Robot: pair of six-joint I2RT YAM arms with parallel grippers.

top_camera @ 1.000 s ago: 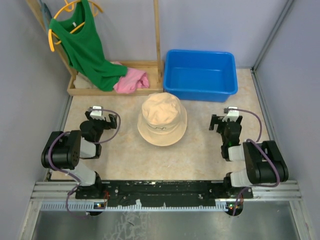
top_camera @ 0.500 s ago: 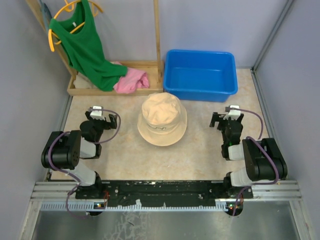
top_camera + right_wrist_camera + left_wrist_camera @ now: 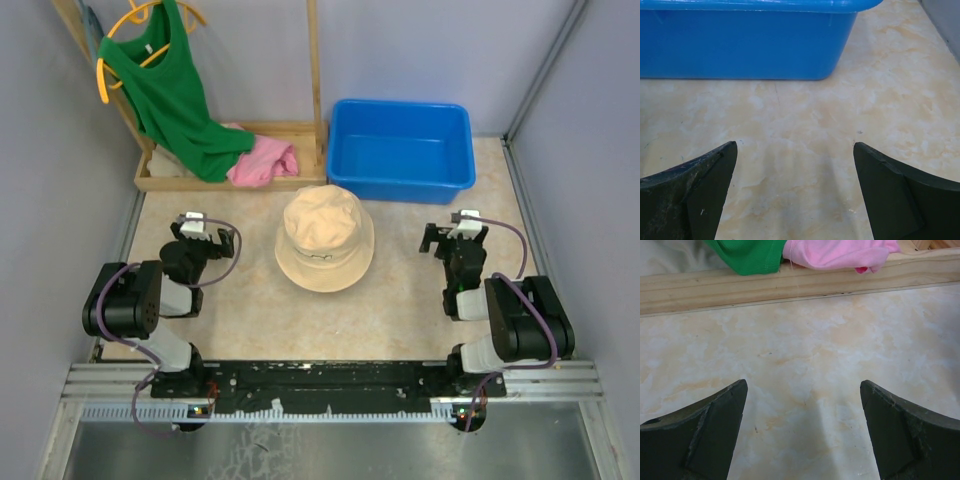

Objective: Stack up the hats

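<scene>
Shows only a beige hat [image 3: 324,240] crown-up at the middle of the table [image 3: 250,305], no other hat in sight, perhaps stacked beneath, cannot tell; flanked well apart by left gripper [image 3: 803,395] and right gripper [image 3: 795,152], jaws wide open, empty.

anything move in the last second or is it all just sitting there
The right gripper crept very slightly away from its base, toward the blue tub, with its jaws open and empty. Nothing was taken hold of or let go. The left gripper, also open, and the beige hat stayed where they were.
</scene>
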